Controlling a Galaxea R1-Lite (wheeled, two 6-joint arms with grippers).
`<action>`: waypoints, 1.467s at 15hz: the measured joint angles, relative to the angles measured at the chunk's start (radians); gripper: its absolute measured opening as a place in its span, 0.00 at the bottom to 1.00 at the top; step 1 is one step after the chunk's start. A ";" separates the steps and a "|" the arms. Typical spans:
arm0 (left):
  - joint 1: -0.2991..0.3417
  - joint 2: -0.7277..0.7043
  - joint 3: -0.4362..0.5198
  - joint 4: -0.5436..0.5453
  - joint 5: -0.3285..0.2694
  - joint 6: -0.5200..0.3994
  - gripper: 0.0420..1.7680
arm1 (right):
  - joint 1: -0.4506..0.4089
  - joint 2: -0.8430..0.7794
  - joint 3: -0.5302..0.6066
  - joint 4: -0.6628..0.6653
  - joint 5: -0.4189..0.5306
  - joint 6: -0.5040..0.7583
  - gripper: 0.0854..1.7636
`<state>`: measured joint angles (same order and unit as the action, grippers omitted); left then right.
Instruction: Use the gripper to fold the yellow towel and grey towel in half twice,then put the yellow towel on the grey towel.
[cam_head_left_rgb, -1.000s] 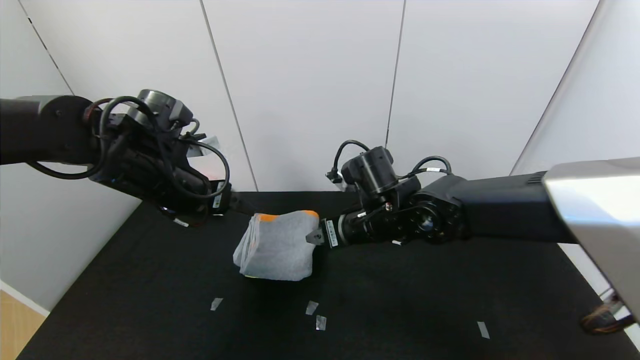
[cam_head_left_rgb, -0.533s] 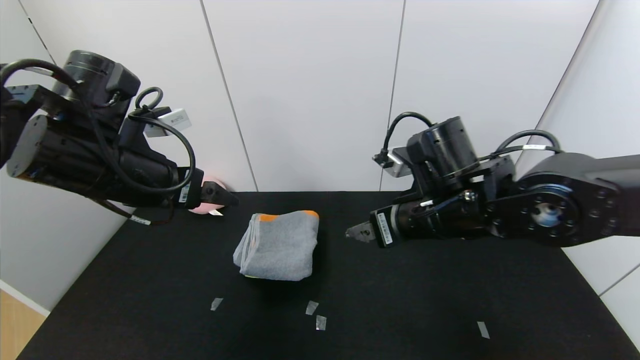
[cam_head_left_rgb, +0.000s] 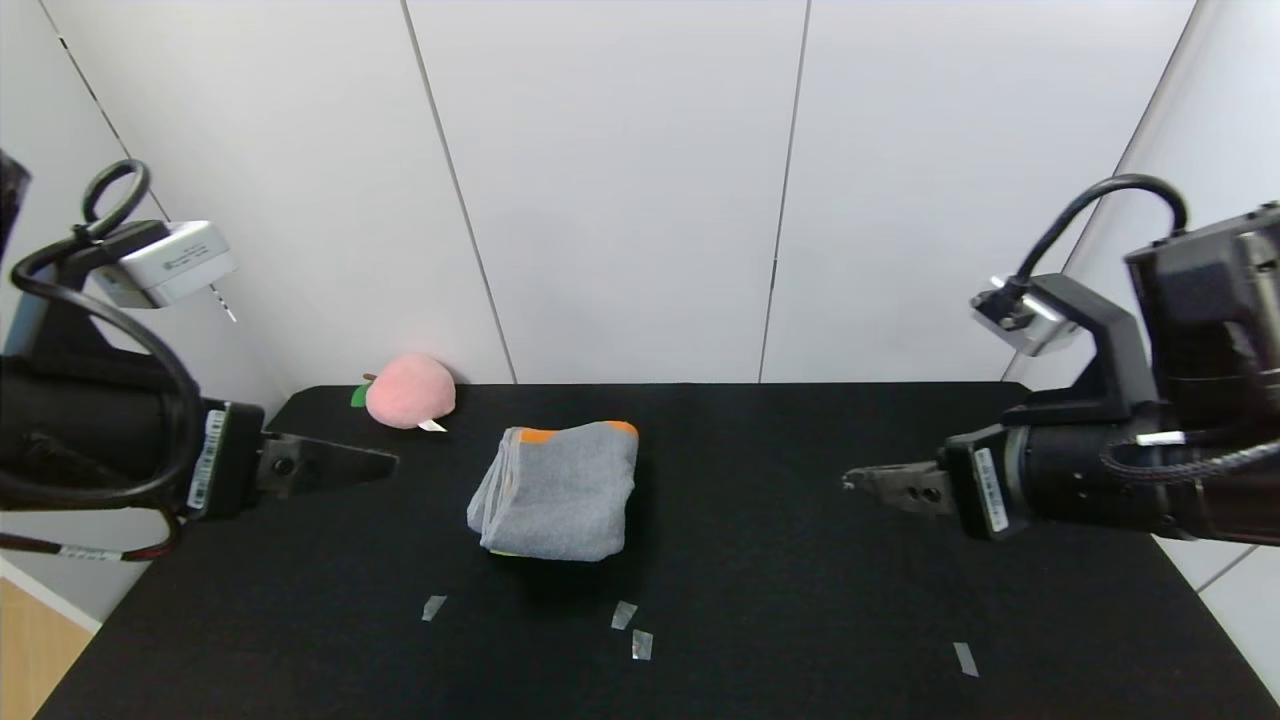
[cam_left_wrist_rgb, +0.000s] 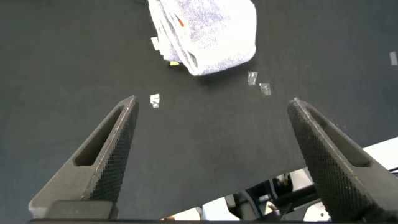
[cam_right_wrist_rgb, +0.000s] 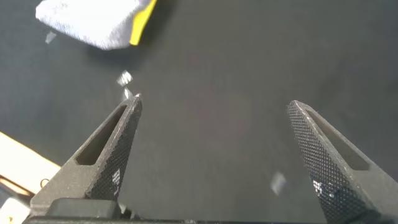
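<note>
Folded towels stacked mid-table, both grippers wide open and empty
The soft grey terry towel (cam_head_left_rgb: 556, 490) lay folded at the black table's (cam_head_left_rgb: 800, 600) middle, the bright yellow microfibre towel (cam_right_wrist_rgb: 142, 23) peeking from beneath; left gripper (cam_left_wrist_rgb: 211, 155) and right gripper (cam_right_wrist_rgb: 214, 155) hung well apart either side; limp, light cloth looked best pinched at layered edges

The yellow towel (cam_right_wrist_rgb: 143, 22) lies almost wholly hidden under the folded grey towel (cam_head_left_rgb: 560, 488) (only a thin yellow edge shows in the right wrist view, and a faint sliver at the bundle's near edge in the head view), so its folds cannot be told. Both arms are cut off by the head view's side edges. In the left wrist view the grey towel runs past the picture's edge, and the white tag beside it is too small to tell whose it is.
</note>
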<state>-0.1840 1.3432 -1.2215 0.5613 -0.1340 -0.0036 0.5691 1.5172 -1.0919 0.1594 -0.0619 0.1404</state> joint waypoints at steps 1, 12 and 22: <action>0.000 -0.054 0.047 -0.024 0.000 0.004 0.96 | -0.012 -0.049 0.035 0.000 0.001 -0.003 0.96; 0.003 -0.521 0.287 0.021 0.034 0.090 0.97 | -0.162 -0.602 0.384 0.005 0.002 -0.009 0.96; 0.089 -0.946 0.314 0.274 0.071 0.111 0.97 | -0.395 -1.099 0.489 0.237 -0.135 -0.011 0.96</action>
<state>-0.0951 0.3977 -0.9072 0.8355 -0.0630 0.1070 0.1740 0.4185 -0.6028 0.3968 -0.1966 0.1298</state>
